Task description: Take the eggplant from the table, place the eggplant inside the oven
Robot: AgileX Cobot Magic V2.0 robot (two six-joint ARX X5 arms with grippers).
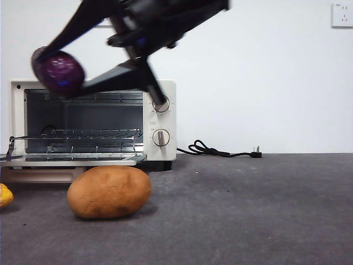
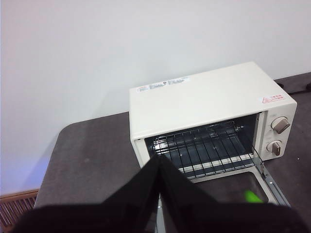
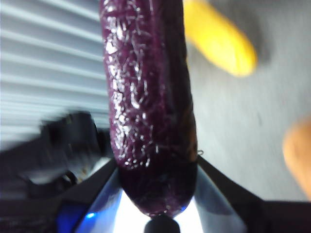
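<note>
- The eggplant (image 1: 58, 72) is held in the air by the right gripper (image 1: 62, 70), in front of the upper left corner of the oven (image 1: 160, 118), well above the table (image 1: 248, 210).
- The jaws of that gripper are clamped on the eggplant from two sides; in the right wrist view the glossy purple body (image 3: 148, 107) is seen running away between them.
- The oven door (image 1: 71, 160) is seen lying open and flat, and the wire rack (image 1: 83, 135) inside is bare.
- A brown potato (image 1: 109, 191) is seen on the table just in front of the open door, near the camera.
- A yellow object (image 1: 4, 195) is cut off at the left edge of the front view; what is probably the same object is seen blurred in the right wrist view (image 3: 218, 41), so it cannot be named with certainty.
- The left gripper (image 2: 158, 167) is held high above the table, facing the open oven (image 2: 209, 104); its jaws are seen pressed together with nothing between them.
- A black power cord (image 1: 220, 150) is seen lying on the table to the right of the oven, by the far wall.
</note>
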